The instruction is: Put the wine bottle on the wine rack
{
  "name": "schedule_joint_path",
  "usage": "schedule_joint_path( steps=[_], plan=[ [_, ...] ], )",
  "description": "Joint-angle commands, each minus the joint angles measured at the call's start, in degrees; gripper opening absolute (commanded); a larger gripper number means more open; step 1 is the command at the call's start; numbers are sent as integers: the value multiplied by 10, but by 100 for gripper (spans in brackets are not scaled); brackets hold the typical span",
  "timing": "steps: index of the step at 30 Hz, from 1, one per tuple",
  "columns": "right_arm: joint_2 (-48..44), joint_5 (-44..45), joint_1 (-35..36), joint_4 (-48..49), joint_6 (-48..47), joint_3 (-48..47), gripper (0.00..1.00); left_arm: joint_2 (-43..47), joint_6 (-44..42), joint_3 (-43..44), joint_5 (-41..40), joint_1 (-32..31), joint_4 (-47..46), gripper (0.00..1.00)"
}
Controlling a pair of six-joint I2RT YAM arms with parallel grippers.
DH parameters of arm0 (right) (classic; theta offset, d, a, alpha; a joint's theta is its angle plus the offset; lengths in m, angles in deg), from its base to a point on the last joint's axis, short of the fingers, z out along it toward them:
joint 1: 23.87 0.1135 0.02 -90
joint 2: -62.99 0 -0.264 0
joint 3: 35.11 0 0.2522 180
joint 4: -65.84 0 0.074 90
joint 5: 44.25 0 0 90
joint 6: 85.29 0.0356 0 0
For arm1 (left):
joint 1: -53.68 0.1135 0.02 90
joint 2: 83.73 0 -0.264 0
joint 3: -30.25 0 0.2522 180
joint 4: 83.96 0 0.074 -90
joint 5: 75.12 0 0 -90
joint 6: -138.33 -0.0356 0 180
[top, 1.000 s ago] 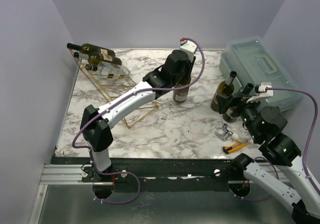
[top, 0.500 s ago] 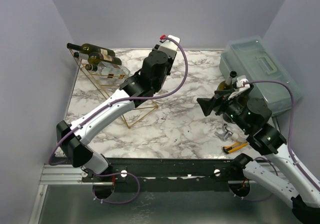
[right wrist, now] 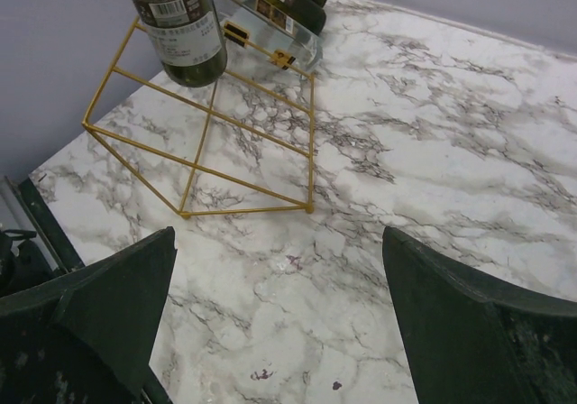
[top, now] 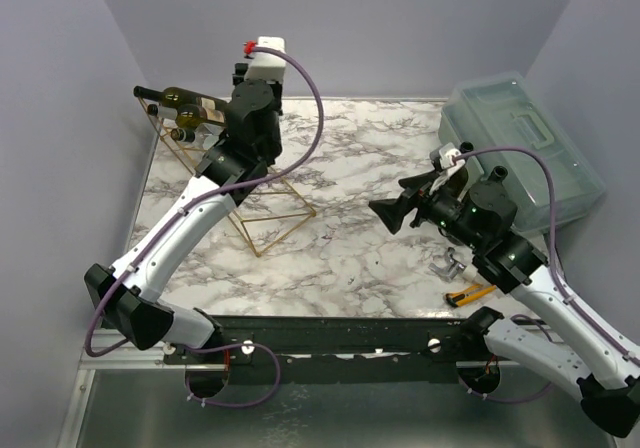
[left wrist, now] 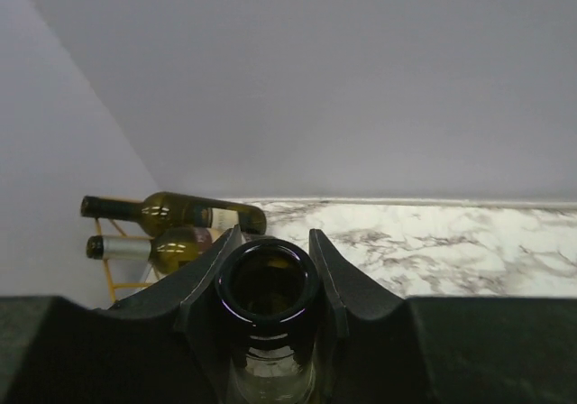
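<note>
Gold wine rack [right wrist: 311, 142], white-grey marbled table [right wrist: 433, 151]

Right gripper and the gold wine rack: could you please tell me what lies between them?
Only bare marble tabletop lies between the right gripper and the wine rack; the right wrist view shows this, and the top view agrees.

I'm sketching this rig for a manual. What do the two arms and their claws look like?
The left arm and right arm have white shells between bulky black joints. A purple cable loops along each to a white box at the wrist; the left box carries a red fitting. The left claw and right claw are matte black, with wedge-shaped fingers.
</note>
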Motion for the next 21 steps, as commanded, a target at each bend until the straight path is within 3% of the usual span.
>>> schedule_joint_path(
  steps=[1,9,21],
  plan=[
    [20,-24,3,41,-6,13,100,14,71,17,7,61,-48,0],
    [117,-57,3,128,7,17,100,-52,164,75,53,129,-44,0],
    [169,-115,3,187,39,32,100,-124,285,94,84,212,-43,0]
  ],
)
